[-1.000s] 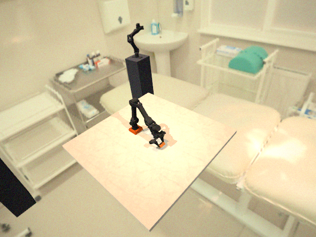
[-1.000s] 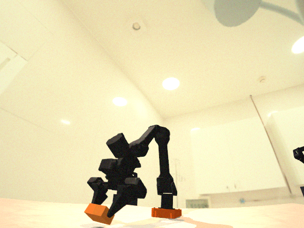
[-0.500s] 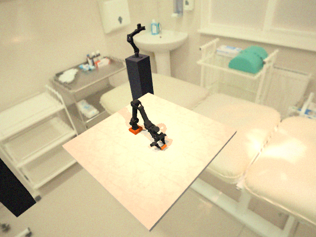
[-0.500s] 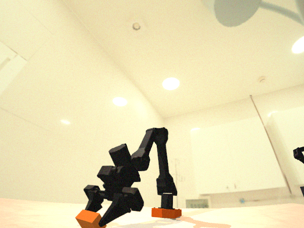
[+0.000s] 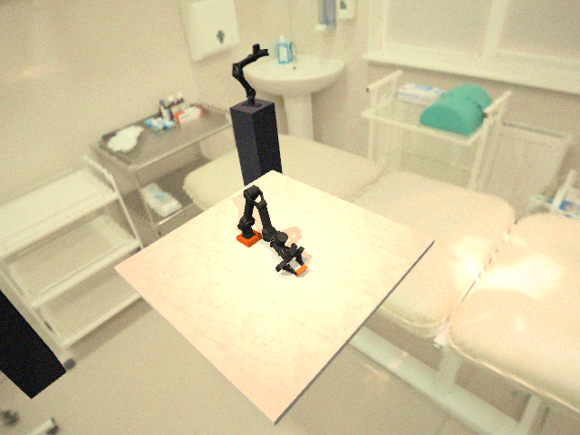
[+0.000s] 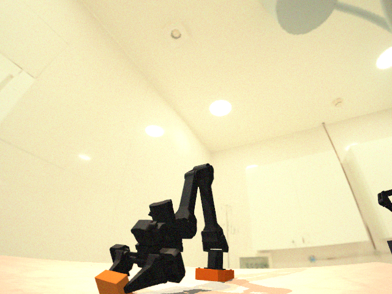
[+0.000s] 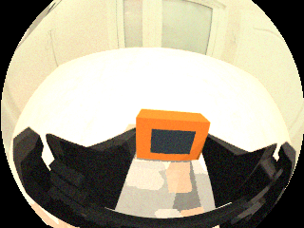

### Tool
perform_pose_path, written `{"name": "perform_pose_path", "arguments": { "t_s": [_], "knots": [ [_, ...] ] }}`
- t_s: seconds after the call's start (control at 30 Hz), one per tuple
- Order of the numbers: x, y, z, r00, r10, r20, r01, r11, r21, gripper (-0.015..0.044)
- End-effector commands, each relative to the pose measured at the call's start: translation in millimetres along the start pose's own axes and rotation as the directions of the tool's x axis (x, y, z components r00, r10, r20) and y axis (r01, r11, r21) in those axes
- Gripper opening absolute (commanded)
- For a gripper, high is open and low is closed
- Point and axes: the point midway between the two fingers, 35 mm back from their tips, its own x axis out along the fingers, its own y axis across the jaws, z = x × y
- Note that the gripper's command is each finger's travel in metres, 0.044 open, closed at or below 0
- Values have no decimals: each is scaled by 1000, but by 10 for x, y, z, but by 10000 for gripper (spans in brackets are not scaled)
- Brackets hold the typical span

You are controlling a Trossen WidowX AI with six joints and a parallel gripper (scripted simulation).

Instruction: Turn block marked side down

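— 1 orange block (image 7: 173,135) sits clamped in the claw (image 6: 133,273), its dark marked face turned toward the wrist camera.

— Where is it against the bench (image 5: 225,309)?

— Low over it, tilted; whether a corner touches, I cannot tell. Both black fingers (image 6: 144,275) angle down only gently.

— And behind the block?

— The arm's orange base plate (image 6: 228,274), then farther off a dark pillar (image 5: 255,140) at the bench's far edge.
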Motion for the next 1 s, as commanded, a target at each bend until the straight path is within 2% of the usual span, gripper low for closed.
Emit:
{"name": "perform_pose_path", "arguments": {
  "t_s": [0.0, 0.3, 0.47, 0.93, 0.97],
  "knots": [
    [-34, 10, -106, 1000, 4, 25, -5, 1000, 5, 0],
    [-167, 20, -126, 988, 5, 153, -6, 1000, 4, 0],
    [-198, 21, -103, 983, 5, 183, -6, 1000, 3, 0],
    [-201, 21, -100, 982, 5, 186, -6, 1000, 3, 0],
    [-201, 21, -100, 982, 5, 186, -6, 1000, 3, 26]
  ]
}}
